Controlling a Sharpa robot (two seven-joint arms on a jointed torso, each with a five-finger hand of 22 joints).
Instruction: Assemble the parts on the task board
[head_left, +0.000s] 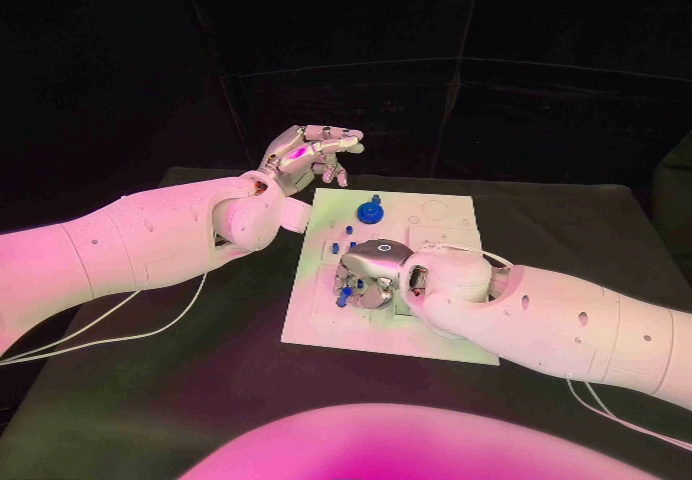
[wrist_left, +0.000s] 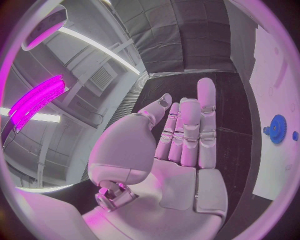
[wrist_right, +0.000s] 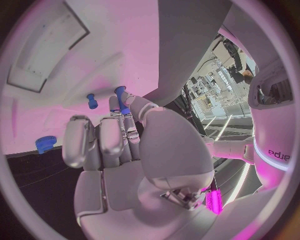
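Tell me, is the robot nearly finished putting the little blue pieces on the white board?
Not yet, it seems. A blue gear already sits on the task board. The right hand is down over small blue pegs, fingers by one peg; whether it grips it, I cannot tell. The left hand hovers beyond the board's far corner, holding nothing. Several blue pieces look loose.

Black table (head_left: 173, 400), dark curtained walls (head_left: 433, 60)

White task board (head_left: 440, 330) is lying flat mid-table. Blue gear (head_left: 369, 211) is sitting near its far edge; small blue pegs (head_left: 333, 246) are standing upright mid-board.
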